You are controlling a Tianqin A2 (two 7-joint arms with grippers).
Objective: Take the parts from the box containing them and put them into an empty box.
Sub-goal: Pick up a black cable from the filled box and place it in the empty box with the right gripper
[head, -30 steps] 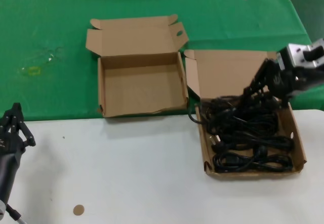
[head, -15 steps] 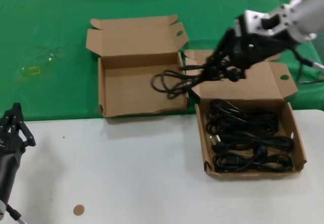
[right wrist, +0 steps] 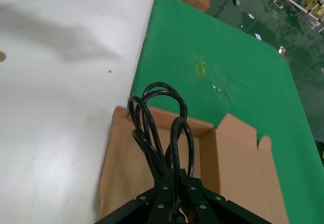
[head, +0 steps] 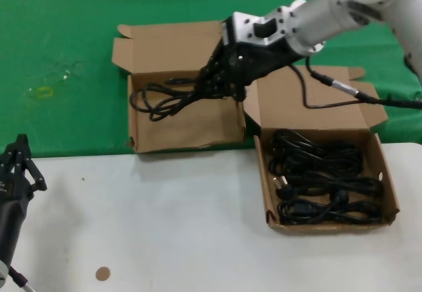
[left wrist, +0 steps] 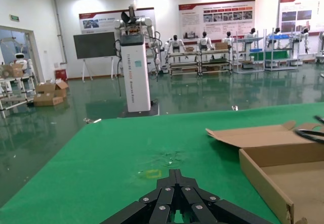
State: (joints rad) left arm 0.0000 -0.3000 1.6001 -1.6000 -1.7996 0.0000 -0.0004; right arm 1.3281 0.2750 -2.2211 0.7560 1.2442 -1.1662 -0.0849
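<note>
The right gripper (head: 210, 86) is extended over the empty box (head: 183, 111), its fingers pinched on one looped power cord (head: 161, 98); the cord's loops hang out from the fingertips toward the left half of that box, above its floor — whether they touch the cardboard cannot be told. In the right wrist view the same cord (right wrist: 159, 133) fans out from the clamped fingers (right wrist: 172, 196) over the box interior (right wrist: 121, 178). The box's lid stands open at the far side, resting on the green cloth (head: 59, 55).

The box containing the remaining cords (head: 326, 173) sits just to the right, straddling the edge between the green cloth and the white table (head: 145, 226); several black bundles (head: 323, 186) lie stacked inside it, filling most of its floor; its lid is raised behind.

The left gripper (head: 14, 167) is parked low at the near left edge of the table, well apart from both boxes; its fingers (left wrist: 174, 196) appear pressed together, holding nothing.
</note>
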